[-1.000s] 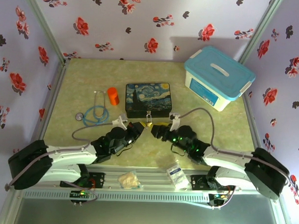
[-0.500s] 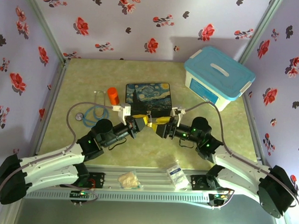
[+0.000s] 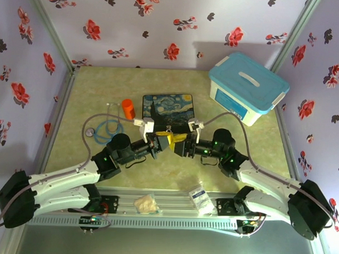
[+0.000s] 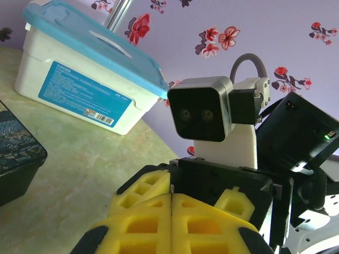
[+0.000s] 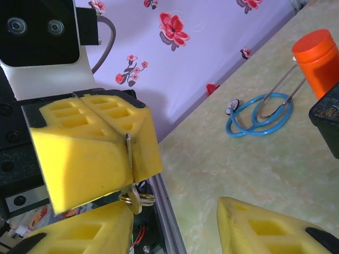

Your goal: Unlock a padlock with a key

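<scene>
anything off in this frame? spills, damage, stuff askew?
Nothing spilled or damaged. One oddity: a white packet and a crumpled beige wad lie on the metal rail at the near edge, off the tabletop.

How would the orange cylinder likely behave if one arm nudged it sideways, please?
The orange cylinder stands upright and is taller than it is wide, so it may well tip. Being round, it would probably roll once down.

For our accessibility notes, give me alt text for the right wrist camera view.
The left hand, yellow pads shut, pinches a thin metal key with a ring hanging below, above the open right hand. Behind lie a blue stethoscope and orange cylinder.
</scene>
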Tool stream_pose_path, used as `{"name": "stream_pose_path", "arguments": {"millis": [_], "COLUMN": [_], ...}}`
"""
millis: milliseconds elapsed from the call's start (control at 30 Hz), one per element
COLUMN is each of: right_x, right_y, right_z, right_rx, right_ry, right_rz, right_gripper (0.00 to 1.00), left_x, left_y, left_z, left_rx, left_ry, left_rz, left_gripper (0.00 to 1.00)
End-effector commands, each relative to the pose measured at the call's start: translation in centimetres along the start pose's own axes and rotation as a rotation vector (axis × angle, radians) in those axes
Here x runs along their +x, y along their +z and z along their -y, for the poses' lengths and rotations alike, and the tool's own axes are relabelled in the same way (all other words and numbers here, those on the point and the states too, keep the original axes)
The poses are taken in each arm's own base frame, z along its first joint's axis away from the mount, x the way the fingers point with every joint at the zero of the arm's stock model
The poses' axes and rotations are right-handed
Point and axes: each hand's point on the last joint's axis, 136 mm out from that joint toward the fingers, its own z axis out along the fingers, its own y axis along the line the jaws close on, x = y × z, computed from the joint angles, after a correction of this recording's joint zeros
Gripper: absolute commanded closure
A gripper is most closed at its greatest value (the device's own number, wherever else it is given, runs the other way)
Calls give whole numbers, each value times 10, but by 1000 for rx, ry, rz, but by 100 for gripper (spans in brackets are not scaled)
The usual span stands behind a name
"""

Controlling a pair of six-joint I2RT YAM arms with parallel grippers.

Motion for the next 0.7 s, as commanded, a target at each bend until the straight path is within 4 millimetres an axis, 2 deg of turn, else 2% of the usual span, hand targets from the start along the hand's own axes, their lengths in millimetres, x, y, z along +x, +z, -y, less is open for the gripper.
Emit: {"name": "stream_pose_path", "arguments": {"millis": [0,100,133,500,600,667], "right_x": [-16,-18,-17,-23,-24,-25], "right_y": [-3,-7,-8,-2,-1,1], "right_z": [-15,-16,-14,-17,-16,-15], "right_rx": [-37,-27,-13,-33,-33,-38], "right_ry": [-68,-77,-81,-92,-96,-92], "right_rz": [55,78,75,95,107,113], "right_gripper": [53,32,31,45,51,60], "left_x": [-11,-12,-12,-14,-15,-14], "left_y": [-1,-2,-3,-2,-2,-2], "left_z": [11,9,10,10,10,9], "left_rx": [54,35,38,42,42,41], "left_ry": [-6,9,15,-5,-8,-9], "left_rz": [40,27,28,37,39,38], "left_gripper": [100,100,100,100,100,100]}}
